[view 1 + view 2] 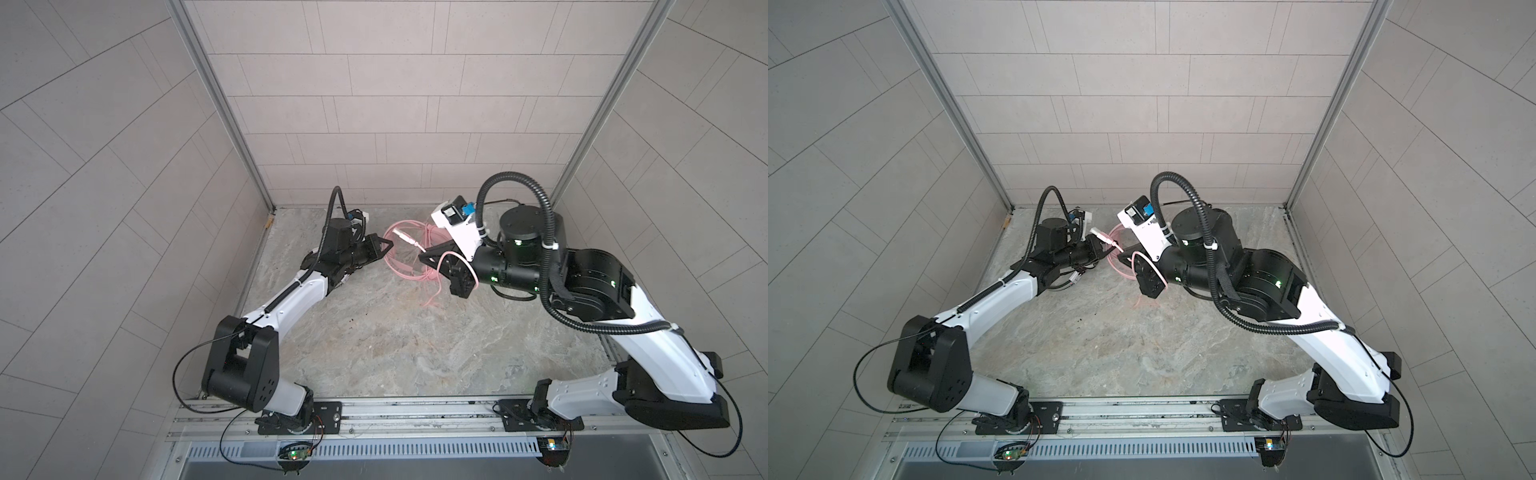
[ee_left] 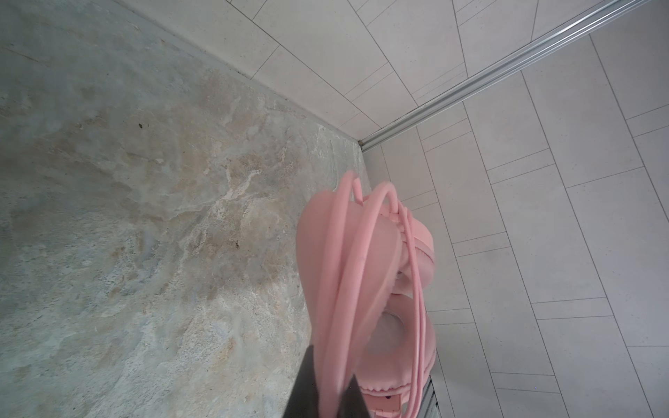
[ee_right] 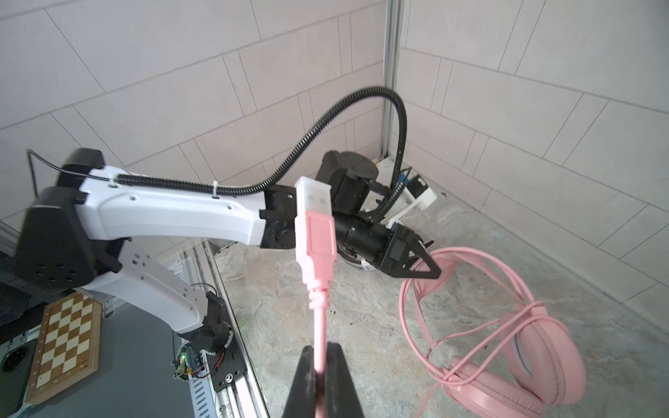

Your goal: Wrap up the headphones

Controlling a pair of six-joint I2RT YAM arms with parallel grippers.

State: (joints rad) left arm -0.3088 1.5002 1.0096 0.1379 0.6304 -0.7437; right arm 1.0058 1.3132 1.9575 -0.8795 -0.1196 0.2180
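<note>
A mottled stone table sits inside pale tiled walls, with aluminium posts in the back corners. Near the back of the table, between the two arms, is the pink headset, with loops of pink cable draped around its headband and ear cups. The left gripper reaches in from the left and is clamped tight on the top of the headband, with strands of cable caught at the same spot; in the left wrist view the pink band and cords run straight out from between its dark fingers. In the right wrist view the ear cups are low by the table; whether they touch it is unclear. The right gripper comes in from the right, closed tight on the cable a short way behind the plug, which stands up beyond the fingertips with a clear cap on its tip. In both top views the plug points toward the left gripper. A chessboard lies off the table behind the left arm's base.
</note>
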